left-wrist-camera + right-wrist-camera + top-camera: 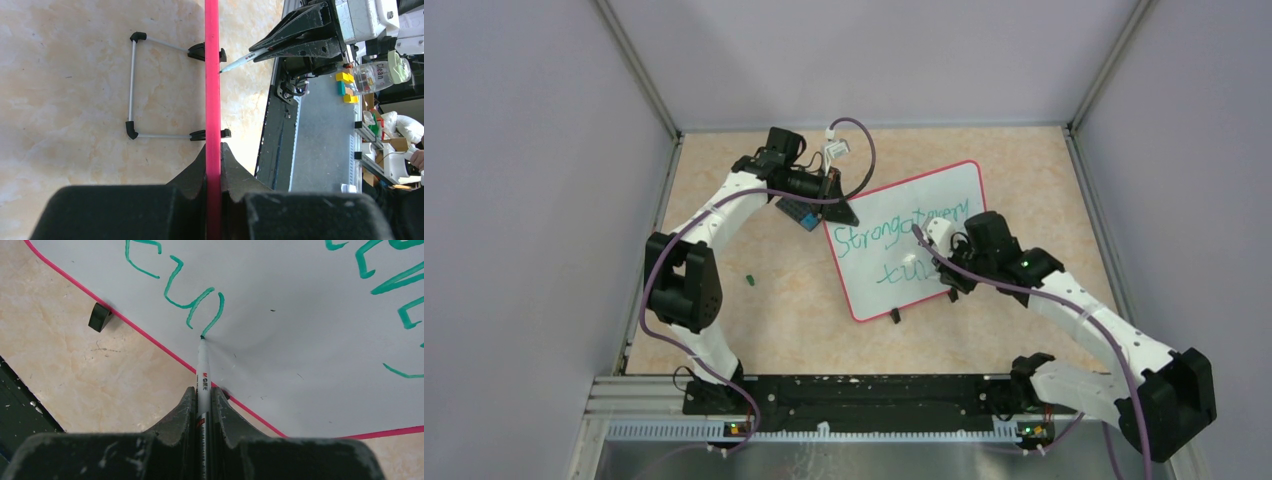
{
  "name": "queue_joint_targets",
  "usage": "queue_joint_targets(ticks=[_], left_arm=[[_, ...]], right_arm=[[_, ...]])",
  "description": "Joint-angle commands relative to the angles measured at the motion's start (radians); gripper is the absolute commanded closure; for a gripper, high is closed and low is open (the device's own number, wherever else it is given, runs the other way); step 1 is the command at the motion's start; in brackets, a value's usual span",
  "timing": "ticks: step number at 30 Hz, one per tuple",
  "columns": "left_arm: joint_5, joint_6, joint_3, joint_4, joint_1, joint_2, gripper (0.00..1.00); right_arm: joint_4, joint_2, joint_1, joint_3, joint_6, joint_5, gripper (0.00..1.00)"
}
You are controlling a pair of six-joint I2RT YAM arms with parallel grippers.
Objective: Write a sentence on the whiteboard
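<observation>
The whiteboard [934,205], white with a red-pink rim and black feet, lies tilted on the table and carries green writing in two lines. My left gripper [840,205] is shut on its far left corner; in the left wrist view the pink rim [212,75] runs edge-on between my left gripper's [213,159] jaws. My right gripper [921,262] is shut on a white marker [202,367]. The marker's tip touches the whiteboard [310,345] at the end of a green stroke near the near edge. The marker [245,59] also shows in the left wrist view.
A small dark-grey plate with blue blocks [800,213] lies under the left wrist. A small green cap [750,280] lies on the table to the left. The board's wire stand [133,85] shows behind the rim. Walls enclose the table.
</observation>
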Motion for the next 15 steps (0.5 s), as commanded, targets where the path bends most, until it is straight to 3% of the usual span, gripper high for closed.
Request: queue_joint_targets(ticks=[1,15], left_arm=[[-0.045,0.061,-0.011,-0.024,-0.021,0.020,1.00],[-0.043,0.065,-0.008,-0.029,-0.021,0.020,1.00]], right_arm=[[0.053,0.013,-0.013,0.064,0.009,0.008,1.00],[0.071,0.034,-0.044,0.138,0.017,0.035,1.00]])
